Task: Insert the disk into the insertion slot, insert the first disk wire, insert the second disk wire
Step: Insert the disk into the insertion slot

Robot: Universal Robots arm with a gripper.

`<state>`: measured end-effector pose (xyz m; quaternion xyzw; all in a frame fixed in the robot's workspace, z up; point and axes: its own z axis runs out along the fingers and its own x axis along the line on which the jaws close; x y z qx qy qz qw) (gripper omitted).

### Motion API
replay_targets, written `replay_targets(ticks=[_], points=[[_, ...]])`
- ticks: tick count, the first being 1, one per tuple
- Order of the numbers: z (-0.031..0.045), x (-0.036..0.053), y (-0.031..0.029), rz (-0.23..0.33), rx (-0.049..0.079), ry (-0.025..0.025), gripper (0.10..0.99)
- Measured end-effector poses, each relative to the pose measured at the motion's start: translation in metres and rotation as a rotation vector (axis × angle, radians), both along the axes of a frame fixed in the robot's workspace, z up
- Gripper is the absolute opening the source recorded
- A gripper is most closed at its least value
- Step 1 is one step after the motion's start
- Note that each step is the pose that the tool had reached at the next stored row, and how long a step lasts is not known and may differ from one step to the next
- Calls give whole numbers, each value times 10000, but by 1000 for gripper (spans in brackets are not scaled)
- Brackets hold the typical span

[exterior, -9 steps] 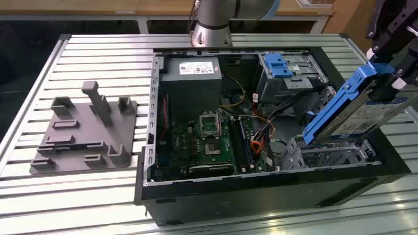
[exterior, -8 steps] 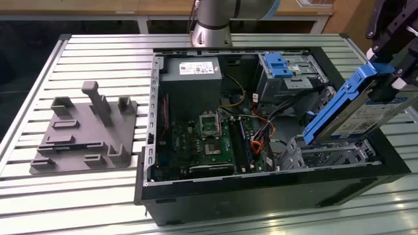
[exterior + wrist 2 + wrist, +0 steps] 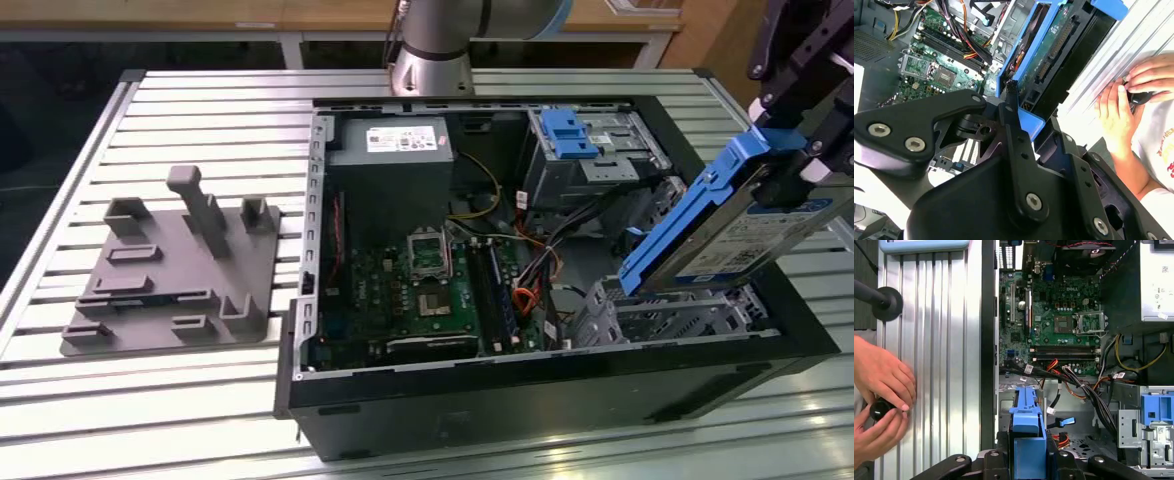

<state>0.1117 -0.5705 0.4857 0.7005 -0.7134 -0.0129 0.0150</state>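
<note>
Disk first: the flat silver-grey hard drive with a white label in a bright blue plastic carrier (image 3: 754, 235) hangs over the exterior view's right end of the open black computer case (image 3: 534, 400). It is clamped at its upper end by the black gripper (image 3: 798, 150), whose jaws are about half open, gripping the blue frame. Both wrist views show that frame pinched between them (image 3: 1026, 432).

The disk is steeply tilted. Its long axis runs from the gripper down toward the exterior view's left, so the free lower end leads. That end sits at the mouth of the insertion slot (image 3: 674, 318), a small silver perforated sheet-metal cage in the case's near corner. I cannot tell whether they touch. The disk is not seated, and judging by that, neither wire is plugged in.

Beyond it, a bundle of orange and black cables (image 3: 527, 290) lies near the green motherboard (image 3: 441, 290). A taller grey cage with a blue latch (image 3: 567, 135) stands well apart. A person's hands (image 3: 879, 390) hold a small black object by the slatted metal table (image 3: 200, 100) beside the case.
</note>
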Motion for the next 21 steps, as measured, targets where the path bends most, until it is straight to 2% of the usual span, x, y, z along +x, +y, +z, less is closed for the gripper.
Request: replay_targets(ticks=[5, 9, 12, 16, 18, 21], points=[[1, -4, -1, -1, 23, -12, 365], [0, -21, -9, -1, 317, -100, 365], [0, -26, -21, 0, 449, -134, 365], [0, -33, -44, 0, 702, -188, 365], [-1, -34, -49, -1, 761, -196, 365], [-1, -35, -49, -1, 761, -197, 365]])
